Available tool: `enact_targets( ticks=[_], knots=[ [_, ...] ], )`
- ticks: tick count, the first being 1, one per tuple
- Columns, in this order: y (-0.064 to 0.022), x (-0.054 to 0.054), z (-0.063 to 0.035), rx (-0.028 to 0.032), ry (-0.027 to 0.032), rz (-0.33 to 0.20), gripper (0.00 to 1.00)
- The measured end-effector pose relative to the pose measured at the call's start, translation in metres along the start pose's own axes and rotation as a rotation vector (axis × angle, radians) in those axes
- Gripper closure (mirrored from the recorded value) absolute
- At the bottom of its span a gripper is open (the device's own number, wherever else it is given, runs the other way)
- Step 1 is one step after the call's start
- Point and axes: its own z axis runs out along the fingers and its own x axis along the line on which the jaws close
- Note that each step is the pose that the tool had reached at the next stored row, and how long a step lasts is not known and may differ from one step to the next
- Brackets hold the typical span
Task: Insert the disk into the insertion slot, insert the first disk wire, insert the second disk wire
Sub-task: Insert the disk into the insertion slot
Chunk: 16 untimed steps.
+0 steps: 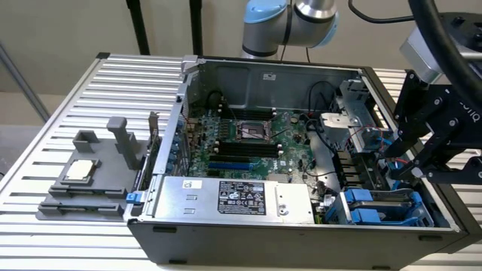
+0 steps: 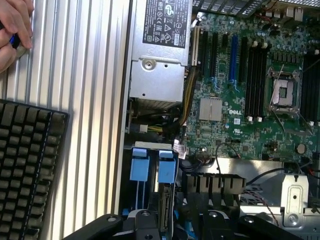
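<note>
My black gripper (image 1: 403, 165) hangs inside the open computer case, at the exterior view's right, over the grey drive cage. Its fingers stand a little apart, and I see nothing clamped between them. Red and blue wires (image 1: 374, 135) run just beside the fingertips. Below them, the blue carrier frame of the disk (image 1: 376, 208) sits in the insertion slot (image 1: 423, 213) at the case's front right corner. In the wrist view the blue carrier tabs (image 2: 152, 166) lie just ahead of the gripper's black linkages (image 2: 175, 227). The disk's metal body is mostly hidden.
The silver labelled power-supply box (image 1: 241, 197) fills the case's front; the green motherboard (image 1: 249, 135) lies behind it. A grey fixture (image 1: 83, 180) holding a chip stands on the slatted table at the exterior view's left. A black keyboard (image 2: 25, 170) and a person's hand (image 2: 14, 25) are outside the case.
</note>
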Motion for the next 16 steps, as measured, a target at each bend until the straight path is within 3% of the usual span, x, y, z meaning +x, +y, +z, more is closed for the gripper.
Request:
enact_targets(
  ticks=[8,12,14,15,16],
  knots=[
    [-0.0087,-0.0035,0.0011,-0.0001,-0.0005,-0.001,0.62],
    [-0.0095,-0.0047,0.0013,-0.0002,-0.0005,-0.002,0.77],
    [-0.0095,-0.0047,0.0013,-0.0003,-0.0005,-0.002,0.77],
    [-0.0095,-0.0048,0.0013,-0.0003,-0.0005,-0.002,0.84],
    [-0.0095,-0.0048,0.0013,-0.0003,-0.0004,-0.002,0.84]
  ],
)
